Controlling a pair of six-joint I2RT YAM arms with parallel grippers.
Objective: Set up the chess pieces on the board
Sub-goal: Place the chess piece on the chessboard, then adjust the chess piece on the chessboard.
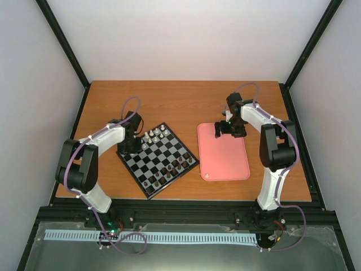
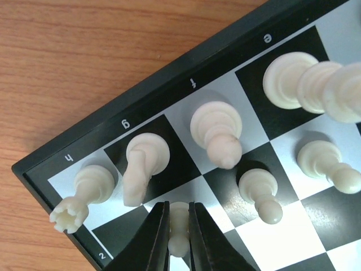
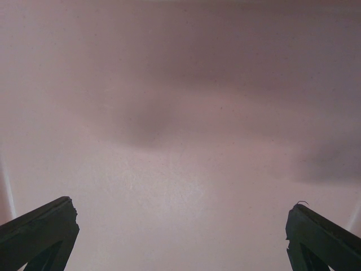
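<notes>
On the table, the board is seemingly being finished. A pawn is being pinched by the left gripper at its left corner; the right gripper is being held wide open, empty.

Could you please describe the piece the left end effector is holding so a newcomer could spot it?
Start at the board, left of the pink tray, and go to its left corner, where the rook stands. Beside the knight there is a cream pawn, the only piece clamped between the left end effector's black fingers.
</notes>
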